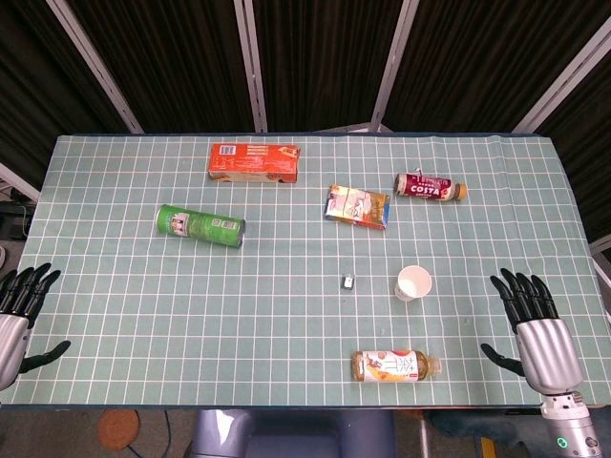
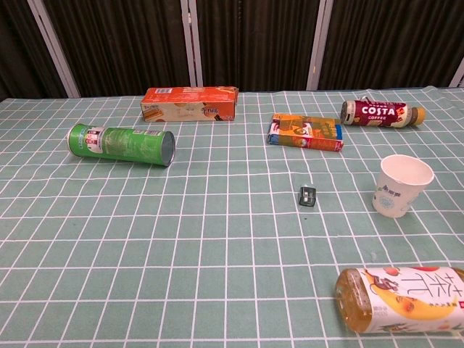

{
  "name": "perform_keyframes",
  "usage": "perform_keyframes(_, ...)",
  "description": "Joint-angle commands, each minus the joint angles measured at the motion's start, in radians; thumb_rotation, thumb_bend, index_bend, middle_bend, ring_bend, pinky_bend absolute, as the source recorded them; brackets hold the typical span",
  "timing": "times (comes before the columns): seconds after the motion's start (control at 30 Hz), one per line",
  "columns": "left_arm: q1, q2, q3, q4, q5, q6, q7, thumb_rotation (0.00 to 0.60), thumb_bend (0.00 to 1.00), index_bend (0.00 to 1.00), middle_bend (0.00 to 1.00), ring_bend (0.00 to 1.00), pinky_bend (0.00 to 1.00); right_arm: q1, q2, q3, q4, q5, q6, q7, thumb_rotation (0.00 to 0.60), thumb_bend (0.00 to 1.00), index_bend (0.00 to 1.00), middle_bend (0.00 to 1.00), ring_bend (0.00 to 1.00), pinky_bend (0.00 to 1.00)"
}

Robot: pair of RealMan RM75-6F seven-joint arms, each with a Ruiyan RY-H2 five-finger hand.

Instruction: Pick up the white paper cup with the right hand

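Note:
The white paper cup (image 1: 413, 283) (image 2: 402, 185) stands upright on the green checked table, right of centre, its mouth open upward. My right hand (image 1: 533, 329) hovers above the table's near right edge, fingers spread and holding nothing, well to the right of the cup and a little nearer to me. My left hand (image 1: 21, 310) hovers above the near left edge, fingers also apart and empty. Neither hand shows in the chest view.
A tea bottle (image 1: 395, 366) (image 2: 402, 299) lies just in front of the cup. A small dark clip (image 1: 349, 281) (image 2: 308, 196) sits left of it. Further back lie a Costa bottle (image 1: 431, 186), an orange carton (image 1: 358, 206), a red box (image 1: 254, 161) and a green can (image 1: 200, 226).

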Motion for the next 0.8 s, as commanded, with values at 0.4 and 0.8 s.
perform_keyframes(0.4, -0.006, -0.004, -0.006, -0.003, -0.01, -0.011, 0.007, 0.6, 0.0, 0.0, 0.0, 0.0, 0.0, 0.053, -0.046, -0.018, 0.035, -0.054, -0.086, -0.1, 0.6, 0.0, 0.0, 0.0, 0.0, 0.0)
perform_keyframes(0.8, -0.041, -0.04, -0.045, 0.006, -0.107, -0.082, 0.072, 0.6, 0.0, 0.0, 0.0, 0.0, 0.0, 0.311, -0.198, 0.035, 0.137, -0.136, -0.463, -0.549, 0.6, 0.0, 0.0, 0.0, 0.0, 0.0)
